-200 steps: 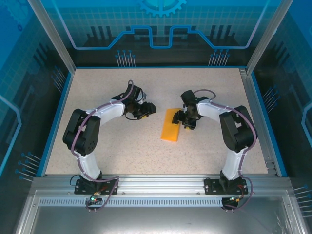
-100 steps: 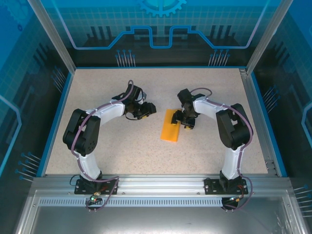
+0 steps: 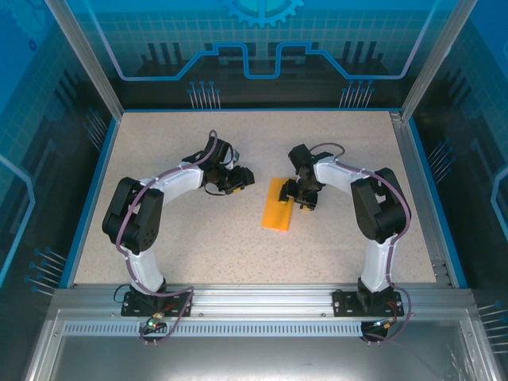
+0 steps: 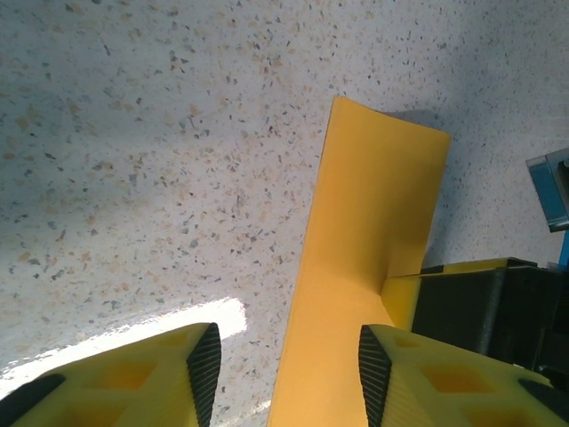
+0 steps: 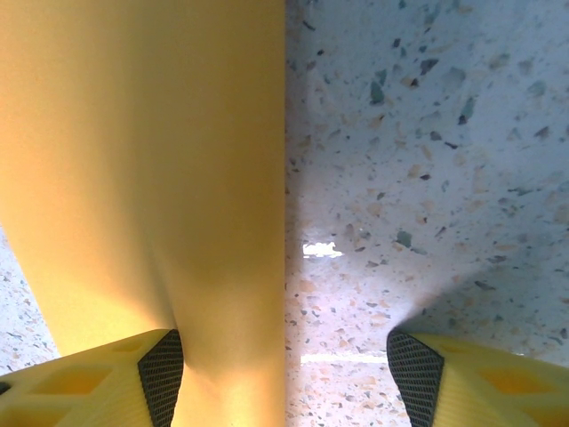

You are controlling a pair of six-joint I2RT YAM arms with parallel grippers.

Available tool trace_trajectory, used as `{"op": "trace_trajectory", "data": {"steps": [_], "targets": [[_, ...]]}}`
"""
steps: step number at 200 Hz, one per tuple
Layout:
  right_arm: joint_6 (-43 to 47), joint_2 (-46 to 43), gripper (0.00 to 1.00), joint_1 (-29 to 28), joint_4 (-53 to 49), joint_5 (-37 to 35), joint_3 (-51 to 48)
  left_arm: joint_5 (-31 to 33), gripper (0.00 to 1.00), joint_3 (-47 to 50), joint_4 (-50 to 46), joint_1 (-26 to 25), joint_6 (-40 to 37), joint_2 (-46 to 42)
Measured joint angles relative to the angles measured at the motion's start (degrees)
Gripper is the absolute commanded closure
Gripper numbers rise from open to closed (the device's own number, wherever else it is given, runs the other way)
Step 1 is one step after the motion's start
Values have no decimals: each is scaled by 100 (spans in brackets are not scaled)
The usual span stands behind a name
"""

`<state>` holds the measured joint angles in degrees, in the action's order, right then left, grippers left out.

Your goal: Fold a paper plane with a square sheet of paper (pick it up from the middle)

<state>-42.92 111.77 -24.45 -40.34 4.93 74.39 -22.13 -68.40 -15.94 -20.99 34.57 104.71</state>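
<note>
- Top view: the folded orange-yellow paper (image 3: 278, 208) lies as a narrow rectangle at the centre of the speckled desk (image 3: 190, 246), between the two arms.
- Right hand (image 3: 302, 197): at the paper's upper right edge. In the right wrist view its jaws stand wide apart. The paper fills the left of that frame and reaches the left pad (image 5: 162, 374), while bare desk shows before the right pad. Nothing is gripped.
- Left hand (image 3: 240, 179): left of centre in the top view, near the paper but apart from it. In the left wrist view its jaws are open, with desk and the paper's near end showing in the gap between the fingers.
</note>
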Motion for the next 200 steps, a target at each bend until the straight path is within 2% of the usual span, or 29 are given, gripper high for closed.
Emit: {"op": "trace_trajectory", "data": {"steps": [16,40,54,69,200], "targets": [[2,0,32,0,-2,0,-2,-74,61,0,20,-7,-2,0],[2,2,32,0,-2,-2,-2,-168,74,-2,79,-59,-4,2],[2,2,32,0,-2,-4,-2,-199,89,-26,74,-131,-20,17],[2,7,32,0,-4,-4,-2,-219,100,-166,0,-234,-57,127],[4,13,31,-2,-7,-24,-4,195,100,-1659,-1027,-1025,-219,1475]]}}
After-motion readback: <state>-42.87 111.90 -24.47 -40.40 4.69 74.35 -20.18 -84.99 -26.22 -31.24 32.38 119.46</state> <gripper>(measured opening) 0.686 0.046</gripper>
